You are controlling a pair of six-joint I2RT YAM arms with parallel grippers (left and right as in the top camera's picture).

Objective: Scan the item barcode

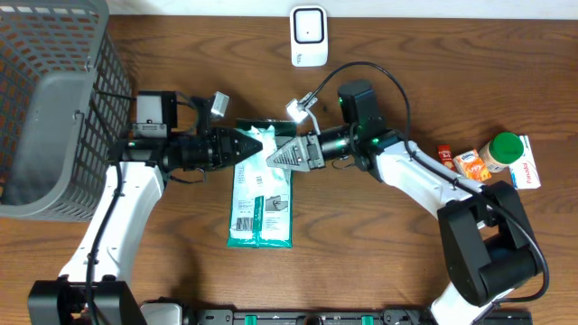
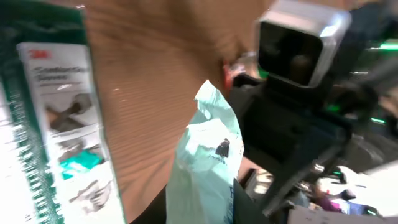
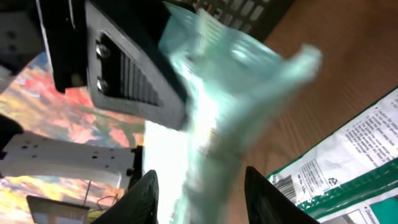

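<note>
Pale-green packet [image 2: 205,155], pinched by left end effector [image 1: 260,144], near gray basket [image 1: 90,54].

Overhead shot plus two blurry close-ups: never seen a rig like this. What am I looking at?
Two robot arms work at a wooden table, and each ends in a pair of fingers. The wide picture comes from a fixed camera above. The two close-ups come from cameras on the left and right wrists, hence the blur and odd angles. On the table are a grey basket, a white scanner, a flat green-and-white packet, and a green-capped bottle beside small cartons. Between the arms is a pale green pouch. The left arm's fingers are shut on one end. The right arm's fingers stand apart around the other end.
</note>
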